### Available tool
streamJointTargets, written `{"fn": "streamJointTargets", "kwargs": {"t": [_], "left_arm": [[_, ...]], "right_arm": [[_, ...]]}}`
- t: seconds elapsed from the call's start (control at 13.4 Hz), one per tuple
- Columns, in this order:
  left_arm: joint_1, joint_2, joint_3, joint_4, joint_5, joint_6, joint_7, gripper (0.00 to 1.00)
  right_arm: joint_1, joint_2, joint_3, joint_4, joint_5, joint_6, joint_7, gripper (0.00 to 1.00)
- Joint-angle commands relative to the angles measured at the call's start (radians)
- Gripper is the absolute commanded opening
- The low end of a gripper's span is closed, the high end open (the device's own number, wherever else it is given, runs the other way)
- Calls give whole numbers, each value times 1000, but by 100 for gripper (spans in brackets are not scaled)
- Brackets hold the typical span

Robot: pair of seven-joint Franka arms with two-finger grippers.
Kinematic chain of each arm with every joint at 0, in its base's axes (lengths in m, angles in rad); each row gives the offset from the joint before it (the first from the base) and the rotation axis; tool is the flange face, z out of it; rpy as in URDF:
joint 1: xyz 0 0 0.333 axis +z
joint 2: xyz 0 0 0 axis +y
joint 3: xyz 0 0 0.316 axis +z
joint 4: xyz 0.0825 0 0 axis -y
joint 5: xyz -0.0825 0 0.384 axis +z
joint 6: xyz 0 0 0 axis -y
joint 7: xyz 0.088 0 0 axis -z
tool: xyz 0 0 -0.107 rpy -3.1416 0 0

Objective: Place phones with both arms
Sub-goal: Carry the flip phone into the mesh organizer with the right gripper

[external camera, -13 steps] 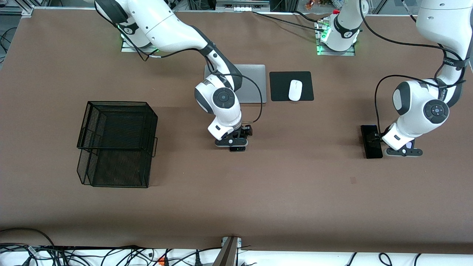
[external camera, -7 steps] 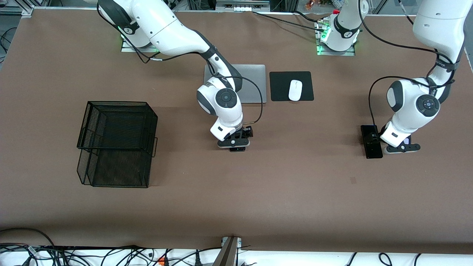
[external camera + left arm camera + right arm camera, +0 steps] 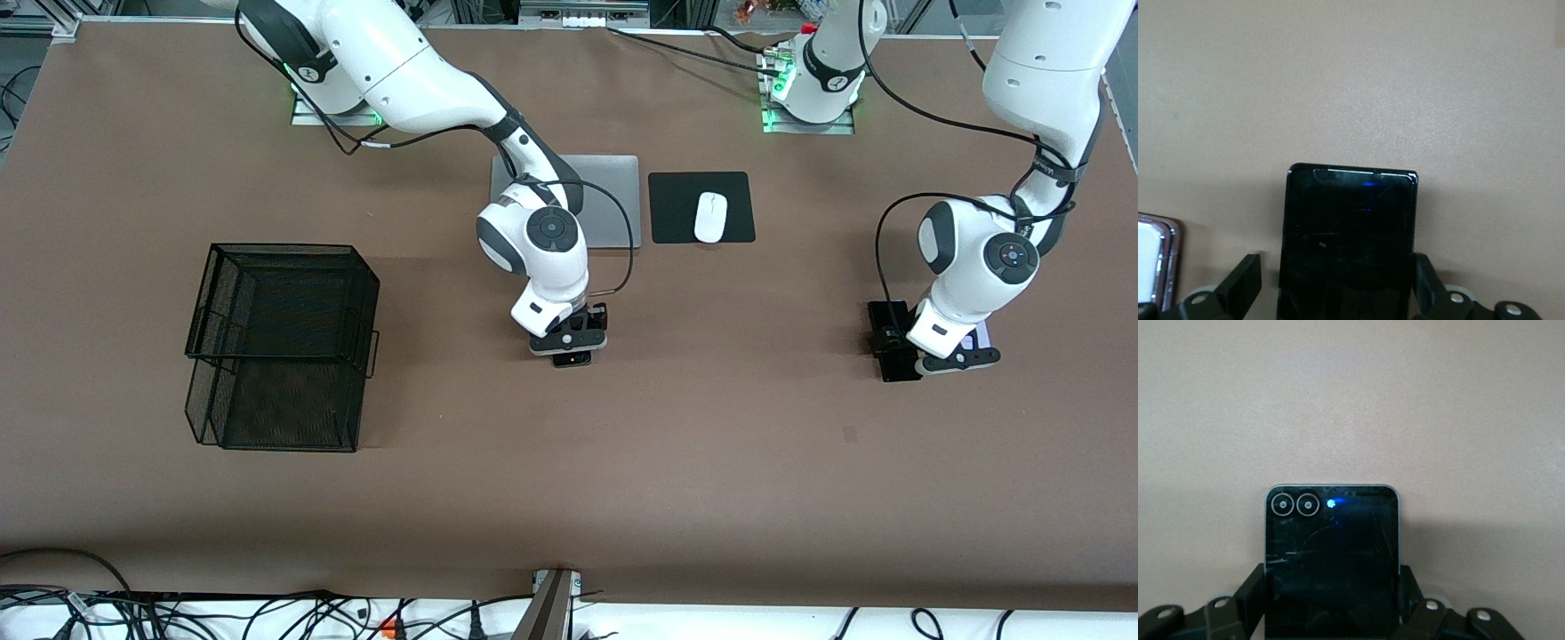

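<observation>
The small squarish black phone [image 3: 572,359] lies mid-table, nearer the front camera than the laptop. My right gripper [image 3: 573,347] is down on it, its fingers pressed against both sides of the phone [image 3: 1331,540]. The long slim black phone [image 3: 896,369] lies toward the left arm's end. My left gripper [image 3: 896,345] straddles it and is open, with a gap at one finger [image 3: 1245,287] beside the phone [image 3: 1348,227]. The pale lilac-white phone [image 3: 981,338] lies beside it, mostly hidden by the left wrist. Its edge shows in the left wrist view [image 3: 1153,263].
A black wire mesh basket [image 3: 280,347] stands toward the right arm's end. A grey laptop [image 3: 613,200] and a black mouse pad [image 3: 676,209] with a white mouse [image 3: 710,216] lie near the bases.
My left gripper has come down over the long black phone. The right arm's wrist has shifted slightly, and its gripper stays at the small black phone.
</observation>
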Motion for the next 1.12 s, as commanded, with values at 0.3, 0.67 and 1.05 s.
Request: {"fn": "streamJointTargets", "kwargs": {"t": [0.3, 0.67, 1.05], "left_arm": [[26, 15, -20, 5, -1, 18, -55, 85], [26, 20, -22, 14, -10, 14, -125, 26], [21, 15, -35, 94, -12, -137, -138, 6]], "right_arm": [[-24, -117, -74, 27, 1, -196, -4, 19], [-180, -358, -104, 11, 21, -537, -133, 21], [-318, -584, -238, -215, 125, -599, -482, 21]]}}
